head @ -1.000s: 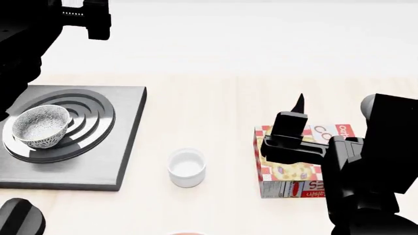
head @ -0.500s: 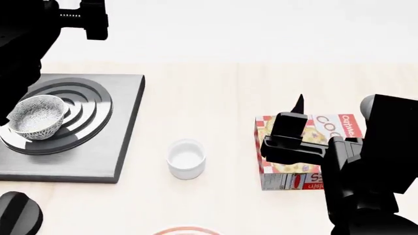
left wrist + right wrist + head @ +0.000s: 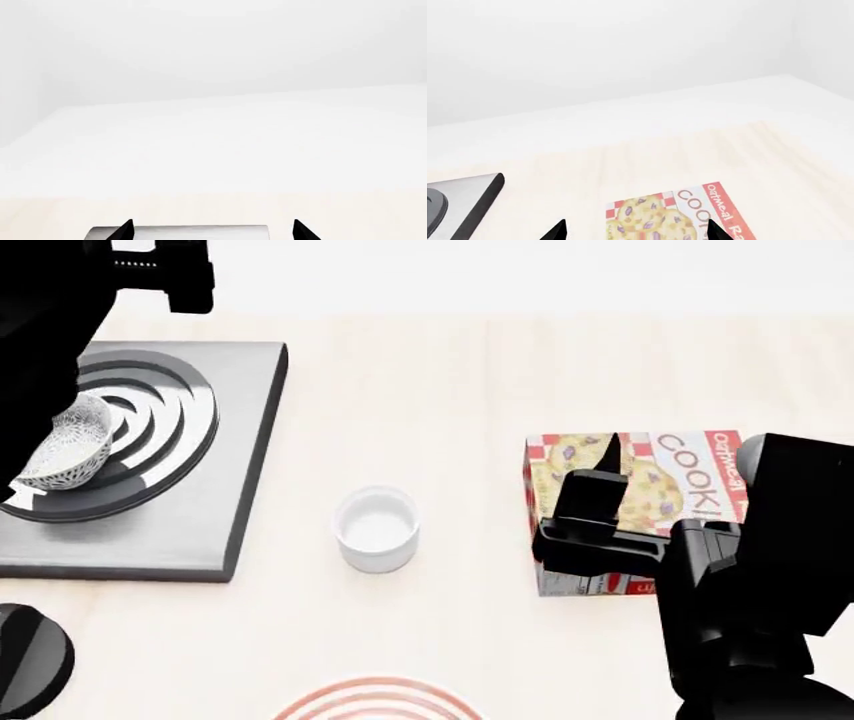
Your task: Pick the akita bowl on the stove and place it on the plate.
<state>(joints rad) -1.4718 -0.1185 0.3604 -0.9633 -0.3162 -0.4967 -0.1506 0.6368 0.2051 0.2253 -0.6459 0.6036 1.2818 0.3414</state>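
The speckled bowl [image 3: 67, 445] sits on the burner rings of the stove [image 3: 200, 510], which lies at the left edge of the table [image 3: 441, 390]; the bowl leans to one side, and the left arm's dark bulk covers part of it, so nothing can be made out inside it. Just to the right of the stove stands a small plain white cup [image 3: 378, 529], upright and empty, with bare table on every side of it. The plate [image 3: 378, 702] shows only as an arc of red rings at the near edge, in front of the cup and well apart from the stove. A cookie box [image 3: 667, 485] lies flat toward the right edge. The left gripper [image 3: 212, 231] hangs over the stove's far edge with its two fingertips [image 3: 125, 231] spread wide and nothing between them. The right gripper [image 3: 637, 231] hovers above the cookie box, its tips likewise parted and empty. The middle and far parts of the table are open.
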